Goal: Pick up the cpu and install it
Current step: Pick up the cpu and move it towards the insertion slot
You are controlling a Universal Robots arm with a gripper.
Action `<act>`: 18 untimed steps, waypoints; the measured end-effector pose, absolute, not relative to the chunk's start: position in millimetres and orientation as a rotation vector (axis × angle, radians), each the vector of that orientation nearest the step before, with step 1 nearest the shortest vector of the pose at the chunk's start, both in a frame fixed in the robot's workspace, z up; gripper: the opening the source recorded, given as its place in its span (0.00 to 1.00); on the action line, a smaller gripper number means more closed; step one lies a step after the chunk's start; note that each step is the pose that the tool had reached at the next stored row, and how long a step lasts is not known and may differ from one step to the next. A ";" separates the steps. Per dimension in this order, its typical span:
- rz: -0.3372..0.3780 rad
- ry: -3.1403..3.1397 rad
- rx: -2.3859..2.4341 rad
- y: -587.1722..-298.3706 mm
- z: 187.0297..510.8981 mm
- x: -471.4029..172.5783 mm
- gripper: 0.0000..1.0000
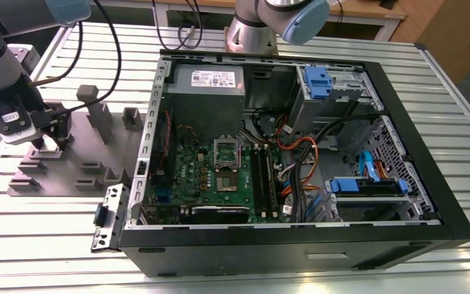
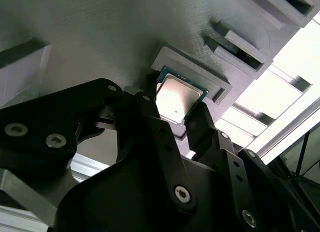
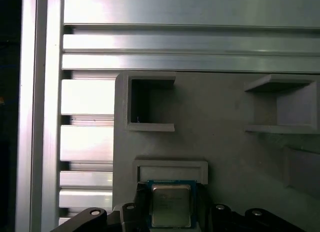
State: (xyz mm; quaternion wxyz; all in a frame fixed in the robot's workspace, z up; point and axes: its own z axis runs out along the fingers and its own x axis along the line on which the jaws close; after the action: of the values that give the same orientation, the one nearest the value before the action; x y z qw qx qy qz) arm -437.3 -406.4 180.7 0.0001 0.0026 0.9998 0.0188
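Note:
The cpu [image 2: 177, 100] is a small square chip with a silvery top and a thin blue-green rim. It sits between my gripper's [image 2: 176, 112] two black fingers, which press on its opposite edges, right over a raised square pocket of the grey fixture tray [image 2: 100, 37]. In the first wrist view the cpu [image 3: 171, 204] sits just in front of that pocket [image 3: 170, 167], with the gripper [image 3: 171, 214] shut on it. In the exterior view the gripper [image 1: 51, 144] is low over the tray [image 1: 71, 165], at the exterior view's left of the open computer case [image 1: 300, 245]. The motherboard [image 1: 210, 184] lies inside the case with its silver socket frame [image 1: 226, 153].
The tray carries tall grey posts [image 1: 96, 110] and other pockets close to the gripper. A second arm's base [image 1: 256, 30] stands behind the case. Cables [image 1: 300, 153], blue drive brackets [image 1: 366, 187] and a grey box with a white label [image 1: 208, 82] crowd the case. The slatted aluminium table [image 1: 39, 245] surrounds everything.

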 end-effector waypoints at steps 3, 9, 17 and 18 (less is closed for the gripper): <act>0.059 3.141 0.009 -406.3 180.7 -437.3 0.47; 0.059 3.141 0.009 -406.0 180.6 -437.3 0.48; 0.059 3.141 0.009 -405.9 180.8 -437.3 0.61; 0.059 3.141 0.009 -405.9 181.0 -437.3 0.61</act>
State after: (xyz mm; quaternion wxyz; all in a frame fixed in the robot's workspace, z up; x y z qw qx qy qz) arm -437.3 -405.9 181.0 0.0001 0.0028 0.9998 0.0187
